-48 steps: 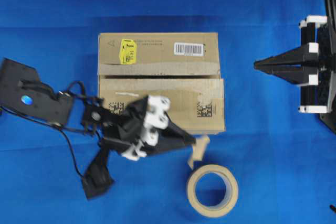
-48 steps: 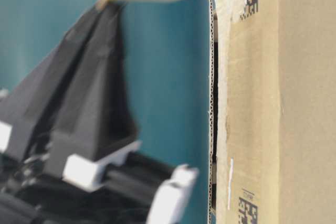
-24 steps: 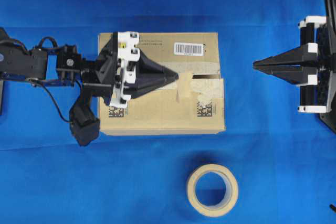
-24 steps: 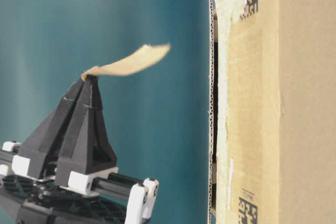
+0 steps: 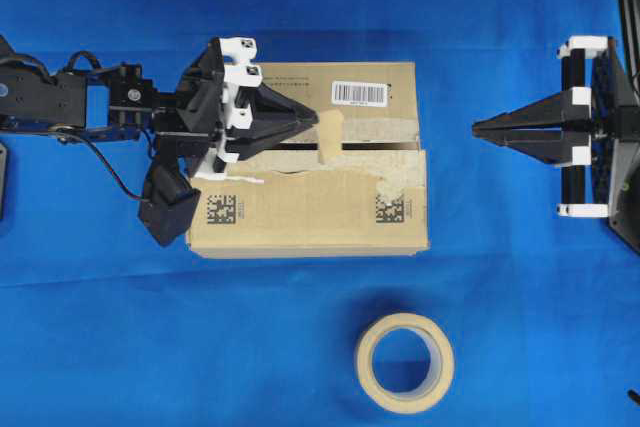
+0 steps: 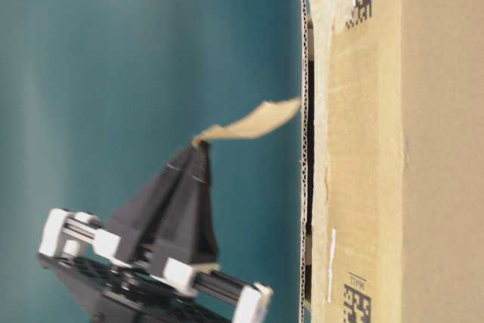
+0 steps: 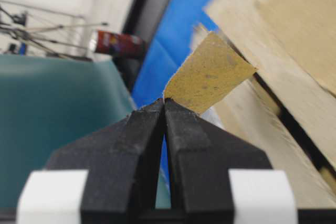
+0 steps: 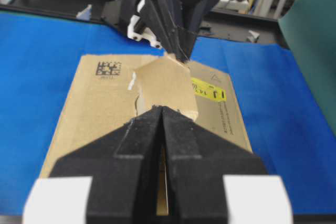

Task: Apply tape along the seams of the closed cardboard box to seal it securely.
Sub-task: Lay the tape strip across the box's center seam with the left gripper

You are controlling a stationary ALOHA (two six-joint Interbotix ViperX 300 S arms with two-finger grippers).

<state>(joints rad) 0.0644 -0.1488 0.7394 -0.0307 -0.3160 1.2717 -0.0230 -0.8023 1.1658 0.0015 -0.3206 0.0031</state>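
left gripper (image 5: 314, 119): pressed together, tape (image 5: 330, 133) pinched at tips | tape held over seam (image 5: 375, 145) of cardboard box (image 5: 300, 217) | right gripper (image 5: 476, 129): pressed together, nothing held, kept off box

Matt brown cardboard box (image 5: 300, 209), tan paper tape (image 5: 329, 134), blue cloth table cover (image 5: 120, 327).
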